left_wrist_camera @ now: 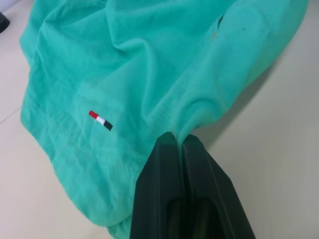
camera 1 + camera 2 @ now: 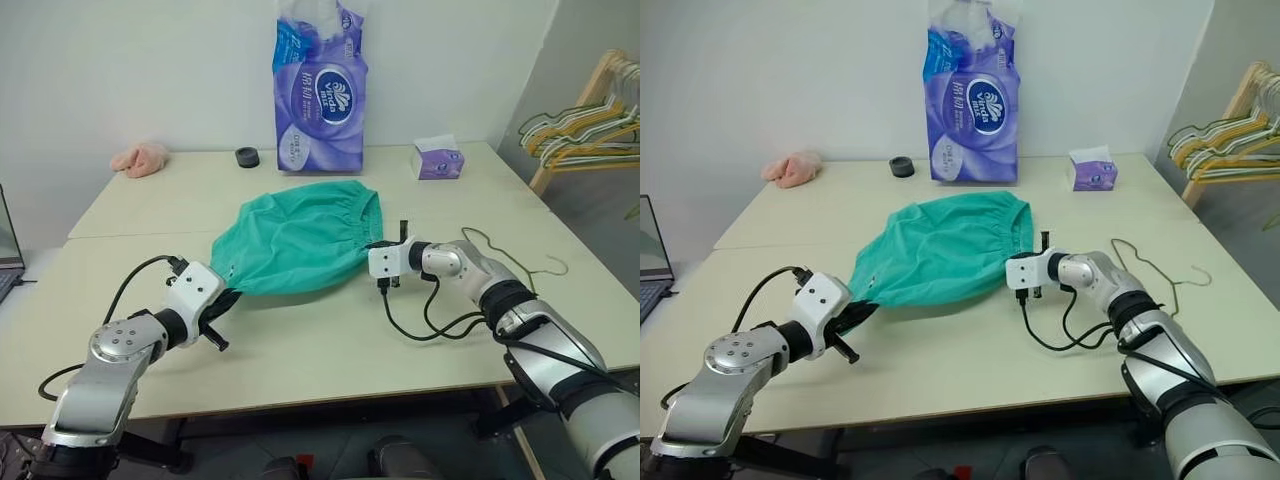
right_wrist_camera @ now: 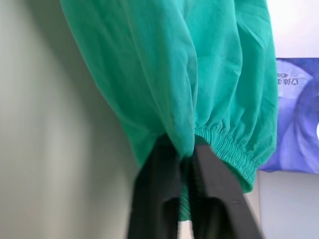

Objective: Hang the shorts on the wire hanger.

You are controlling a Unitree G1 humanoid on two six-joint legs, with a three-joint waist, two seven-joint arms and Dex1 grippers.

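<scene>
- A pale cream table [image 2: 300, 350] stands against a white wall; a seam runs across its top.
- Along the far edge: a pink cloth lump [image 2: 140, 158], a small black ring [image 2: 247, 157], a tall purple tissue pack [image 2: 320, 85] and a small purple tissue box [image 2: 437, 160].
- A wooden rack of hangers [image 2: 585, 120] stands off the right side (yellow, green and white ones bunched together).
- The shorts [image 2: 300, 235] lie mid-table, waistband toward the right.
- The left gripper [image 2: 222, 300] is clamped on the near-left corner of the shorts.
- The right gripper [image 2: 375, 247] is pinched on the elastic waistband edge.
- The wire hanger [image 2: 515, 255] lies flat on the table, right of the shorts, behind the right arm.
- The left wrist view shows a small red, white and dark tag [image 1: 100, 120] on the cloth.
- The right wrist view shows the gathered elastic just beside the fingers [image 3: 159, 189].
</scene>
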